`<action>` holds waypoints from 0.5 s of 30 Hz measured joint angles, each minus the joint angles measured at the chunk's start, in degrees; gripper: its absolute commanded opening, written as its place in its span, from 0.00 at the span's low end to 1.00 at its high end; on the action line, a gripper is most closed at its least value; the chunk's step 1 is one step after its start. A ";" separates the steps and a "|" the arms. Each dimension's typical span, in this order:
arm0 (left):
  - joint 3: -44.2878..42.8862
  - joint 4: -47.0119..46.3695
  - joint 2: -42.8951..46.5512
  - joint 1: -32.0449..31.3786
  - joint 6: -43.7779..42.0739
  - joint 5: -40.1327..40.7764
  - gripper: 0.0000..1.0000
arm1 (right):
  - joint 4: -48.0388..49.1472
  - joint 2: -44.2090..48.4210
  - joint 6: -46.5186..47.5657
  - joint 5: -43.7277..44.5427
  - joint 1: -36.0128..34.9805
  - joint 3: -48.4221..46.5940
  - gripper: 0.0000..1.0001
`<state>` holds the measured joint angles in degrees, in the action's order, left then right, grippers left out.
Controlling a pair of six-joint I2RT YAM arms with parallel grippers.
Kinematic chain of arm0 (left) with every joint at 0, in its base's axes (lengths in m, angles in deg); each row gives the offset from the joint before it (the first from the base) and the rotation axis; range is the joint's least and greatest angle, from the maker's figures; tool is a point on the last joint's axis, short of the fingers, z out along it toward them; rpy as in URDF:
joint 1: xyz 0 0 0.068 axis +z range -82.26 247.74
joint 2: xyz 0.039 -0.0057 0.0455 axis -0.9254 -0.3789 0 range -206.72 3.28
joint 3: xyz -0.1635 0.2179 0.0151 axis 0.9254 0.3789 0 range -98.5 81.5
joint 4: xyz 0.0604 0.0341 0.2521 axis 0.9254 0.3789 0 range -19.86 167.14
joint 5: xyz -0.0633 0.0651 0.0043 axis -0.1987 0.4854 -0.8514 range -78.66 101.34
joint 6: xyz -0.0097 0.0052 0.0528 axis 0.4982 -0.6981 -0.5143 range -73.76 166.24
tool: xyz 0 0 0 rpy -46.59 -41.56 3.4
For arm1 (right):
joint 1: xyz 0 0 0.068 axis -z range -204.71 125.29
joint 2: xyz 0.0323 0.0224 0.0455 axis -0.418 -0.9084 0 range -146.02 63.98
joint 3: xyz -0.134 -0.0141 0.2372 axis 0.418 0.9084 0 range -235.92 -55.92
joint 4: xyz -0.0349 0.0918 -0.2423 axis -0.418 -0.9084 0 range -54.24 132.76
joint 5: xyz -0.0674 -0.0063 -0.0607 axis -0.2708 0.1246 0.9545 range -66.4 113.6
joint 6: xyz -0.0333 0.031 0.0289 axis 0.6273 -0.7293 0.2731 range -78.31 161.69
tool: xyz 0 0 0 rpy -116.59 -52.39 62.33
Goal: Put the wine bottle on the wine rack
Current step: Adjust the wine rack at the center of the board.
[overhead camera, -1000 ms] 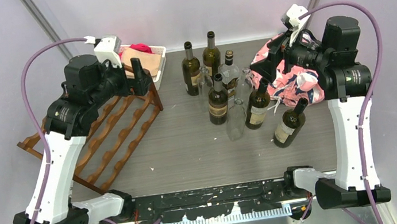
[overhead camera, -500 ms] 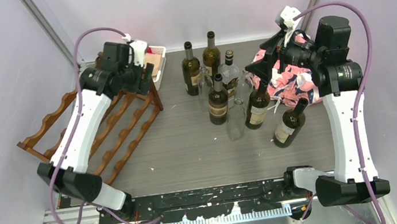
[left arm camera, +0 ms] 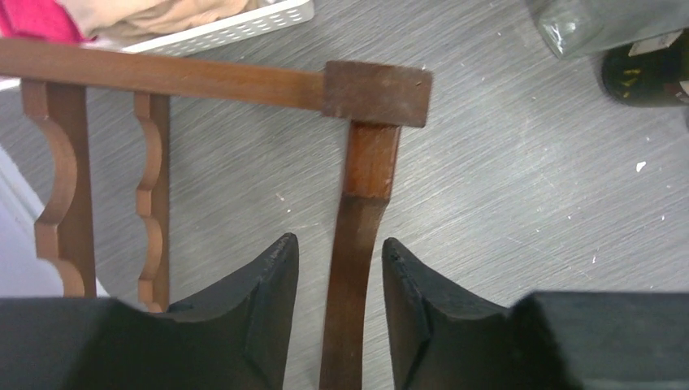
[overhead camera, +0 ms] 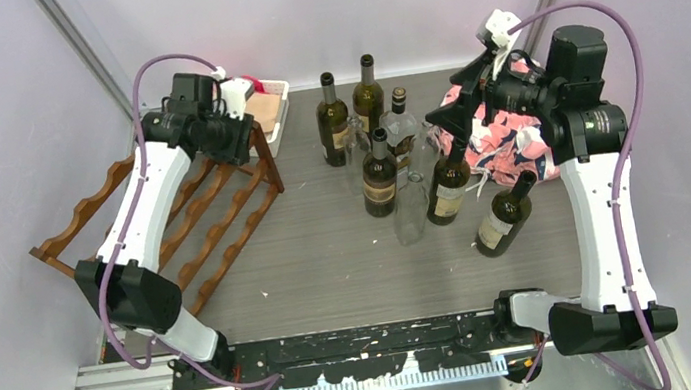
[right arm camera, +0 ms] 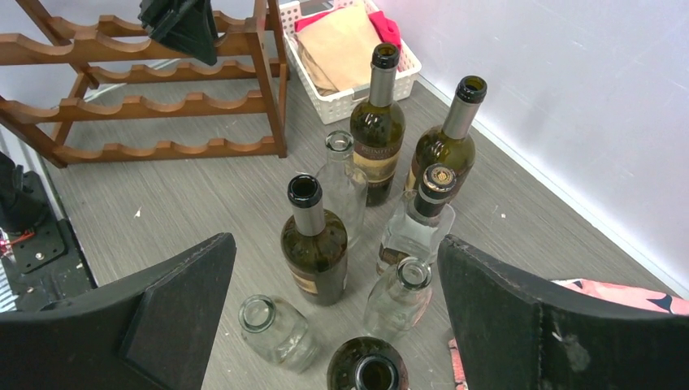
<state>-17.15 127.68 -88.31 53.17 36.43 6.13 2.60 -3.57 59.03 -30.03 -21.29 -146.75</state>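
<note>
Wood wine rack [left arm camera: 361, 211] end post sits btwn half-open L jaws, not clamped; R jaws wide open above upright bottles [right arm camera: 315, 252] on counter [right arm camera: 187, 203].

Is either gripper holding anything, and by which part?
Nothing: the left gripper straddles an end post of the wine rack, unclamped; the right gripper is open over the bottles.

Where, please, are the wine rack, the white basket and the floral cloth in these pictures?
wine rack [left arm camera: 360, 244], left wrist view, on its corner post.
white basket [right arm camera: 343, 110], right wrist view, on its near wall.
floral cloth [overhead camera: 531, 160], top view, on its near folds.
</note>
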 measured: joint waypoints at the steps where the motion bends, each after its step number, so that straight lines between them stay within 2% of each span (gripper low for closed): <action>1: 0.00 -0.02 -0.33 0.02 -0.09 -0.85 0.33 | 0.20 -0.20 -0.13 -0.07 0.00 0.00 1.00; 8: 0.00 0.09 -1.57 0.33 -1.81 -4.33 0.16 | 2.73 -1.33 -2.51 -0.59 0.00 0.00 1.00; 15: 0.13 0.11 -1.40 0.35 -4.15 -4.90 0.16 | 5.01 -2.60 -4.83 -1.53 0.00 0.00 1.00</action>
<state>-17.02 127.79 -89.71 53.52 32.28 1.23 7.60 -6.17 54.20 -31.56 -21.29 -146.75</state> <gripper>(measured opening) 0.210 0.997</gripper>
